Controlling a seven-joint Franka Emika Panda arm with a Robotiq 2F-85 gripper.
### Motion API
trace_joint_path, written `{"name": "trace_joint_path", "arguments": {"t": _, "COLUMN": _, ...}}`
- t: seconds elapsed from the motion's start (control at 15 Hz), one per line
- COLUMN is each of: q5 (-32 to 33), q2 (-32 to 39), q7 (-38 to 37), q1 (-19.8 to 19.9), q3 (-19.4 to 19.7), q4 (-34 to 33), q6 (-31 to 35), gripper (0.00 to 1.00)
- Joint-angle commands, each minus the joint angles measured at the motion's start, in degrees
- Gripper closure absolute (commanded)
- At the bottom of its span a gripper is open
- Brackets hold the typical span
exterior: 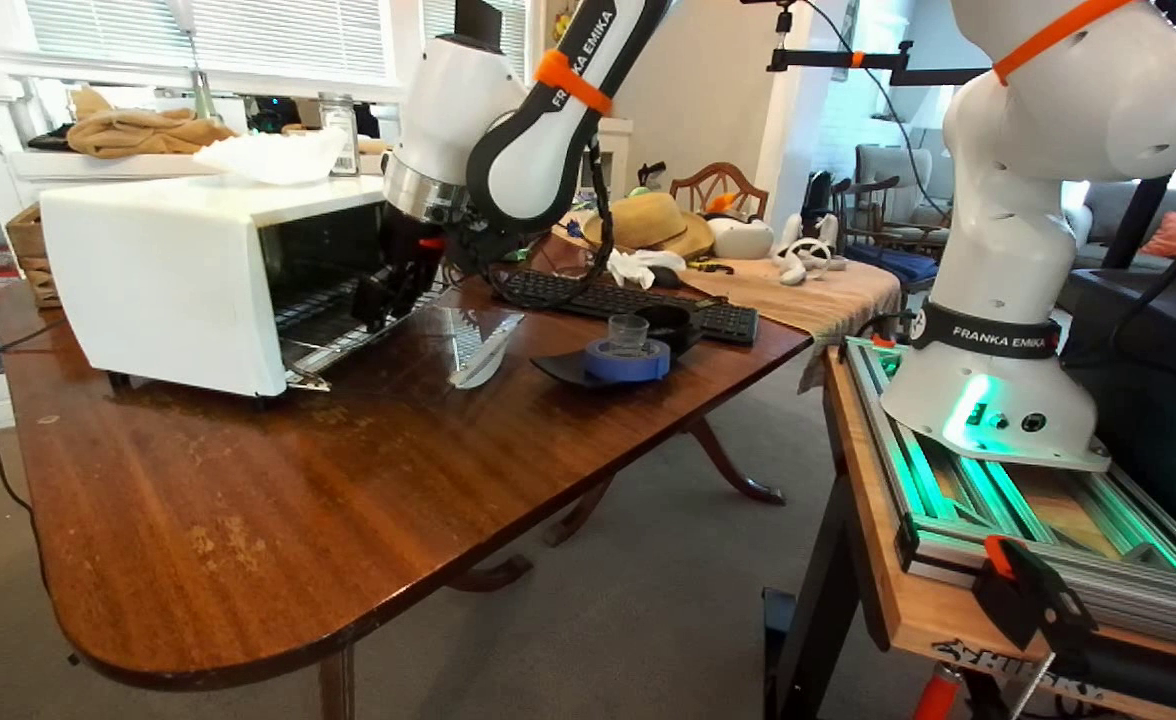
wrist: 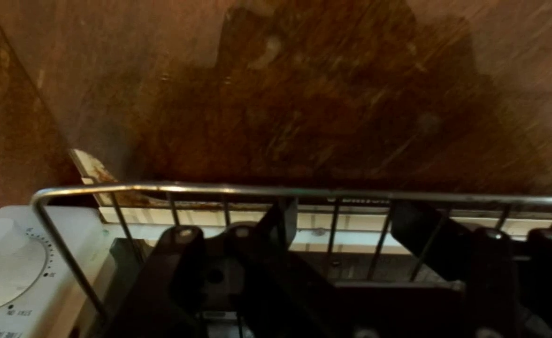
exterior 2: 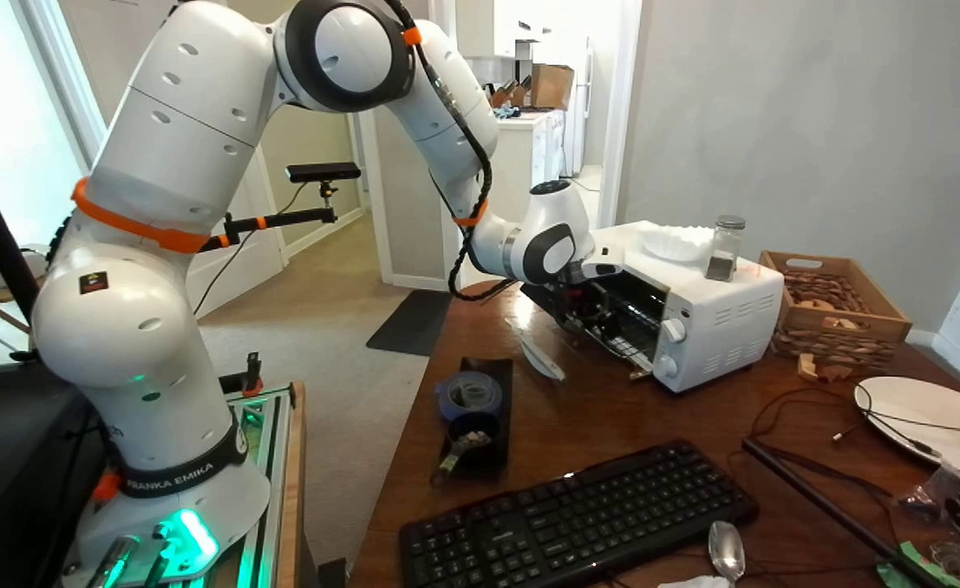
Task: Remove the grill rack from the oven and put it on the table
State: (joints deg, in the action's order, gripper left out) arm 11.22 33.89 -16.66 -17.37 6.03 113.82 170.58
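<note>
The white oven (exterior: pixel 163 290) stands on the reddish-brown table (exterior: pixel 248 520), also in an exterior view (exterior 2: pixel 721 327). Its glass door is folded down, with the white handle (exterior: pixel 488 362) at its outer edge. The silvery wire grill rack (wrist: pixel 210 189) spans the wrist view at the oven's mouth, its front bar running across. My gripper (wrist: pixel 344 220) is open, with its two fingers apart just at that bar. Rack wires cross in front of the fingers and between them; I cannot tell whether they touch. In an exterior view the gripper (exterior: pixel 380 305) reaches down into the oven opening.
A white dish (exterior 2: pixel 676 242) and a glass jar (exterior 2: pixel 725 247) stand on the oven. A blue tape roll (exterior: pixel 628 360) with a clear cup sits on a dark tray near the door handle. A black keyboard (exterior 2: pixel 578 518), wicker basket (exterior 2: pixel 839 314), white plate (exterior 2: pixel 937 416) and cables lie around.
</note>
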Motion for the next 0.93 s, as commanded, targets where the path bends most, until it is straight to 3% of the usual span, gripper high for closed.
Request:
{"name": "trace_joint_path", "arguments": {"t": 0.0, "q5": -2.6, "q2": -1.7, "q7": -0.9, "q1": -1.8, "q3": 1.0, "q4": 4.1, "q6": 2.8, "gripper": 0.67}}
{"name": "trace_joint_path", "arguments": {"t": 0.87, "q5": -7.2, "q2": -6.3, "q7": 0.1, "q1": -1.2, "q3": -3.0, "q4": 12.2, "q6": 1.5, "gripper": 0.67}}
